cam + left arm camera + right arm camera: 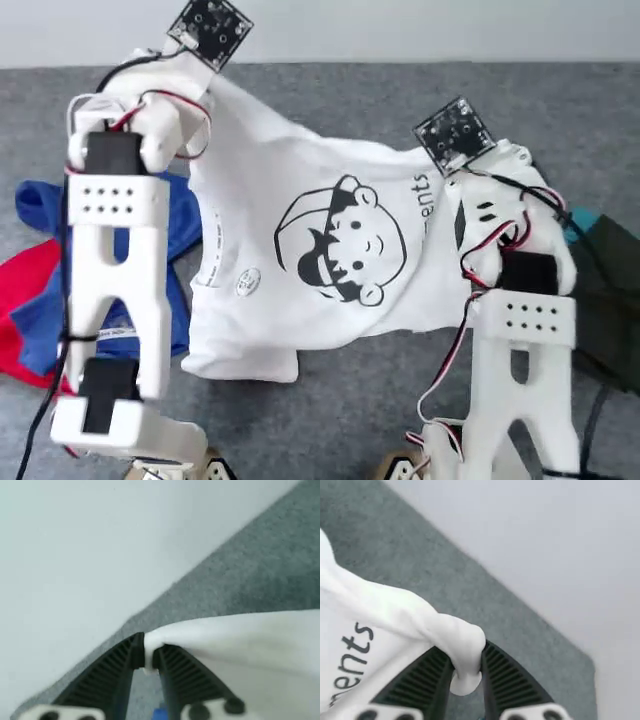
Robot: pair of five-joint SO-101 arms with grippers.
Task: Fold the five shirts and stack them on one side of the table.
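The left gripper [147,656] is closed on an edge of the white shirt [330,250]. The right gripper [466,675] is clamped on a bunched fold of the same shirt. From above, the shirt stretches between both arms, printed front up, over the middle of the grey desk [380,400]. A blue shirt [185,225] and a red shirt [25,300] lie beside it, and a dark shirt [610,290] lies opposite. To fold cleanly, both arms should probably travel together, keeping the cloth taut and level.
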